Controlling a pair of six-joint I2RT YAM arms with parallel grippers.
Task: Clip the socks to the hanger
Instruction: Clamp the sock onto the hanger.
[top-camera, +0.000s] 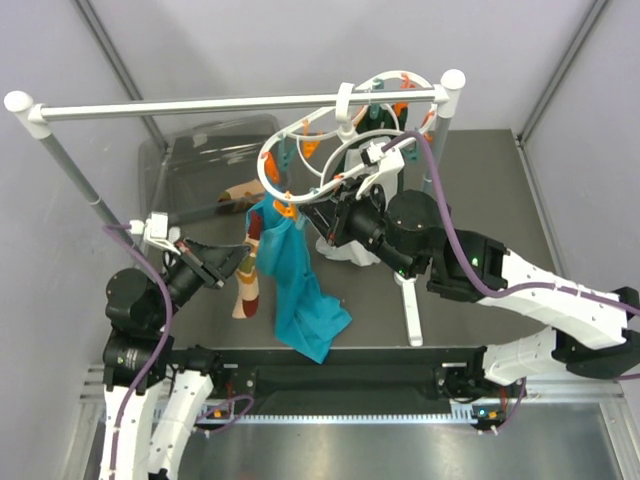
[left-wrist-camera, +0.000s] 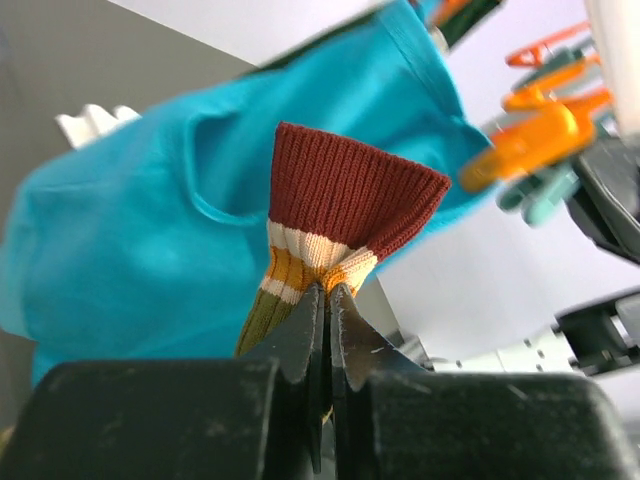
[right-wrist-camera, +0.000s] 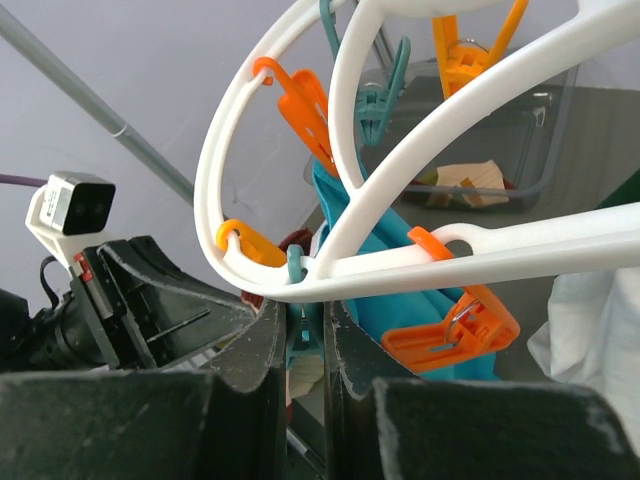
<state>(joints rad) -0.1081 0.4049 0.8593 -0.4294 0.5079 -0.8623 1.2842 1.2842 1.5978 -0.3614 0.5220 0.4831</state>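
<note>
While the left gripper has its black fingers pressed together, they pinch one small tan sock with a dark red cuff and thin coloured stripes just below the cuff, which fans out above the fingertips. That sock hangs in the air right beside the large teal-blue cloth, under the near edge of the white plastic ring-shaped hanger.

At that ring's lowest curve, the right gripper stands with only a narrow gap between its fingers. A small teal plastic clip hooked on the ring drops into the gap, and the fingers seem to squeeze it, though the contact itself is hard to make out.

Two socks show in all: the held one, and a second sock lying in the clear plastic bin at the back left. The right wrist view shows four orange clips and at least two teal ones. The hanger hangs from the long white rail.

Most of the held sock's foot is hidden behind the left fingers in the wrist view. A white cloth is cut off at the frame edge.
</note>
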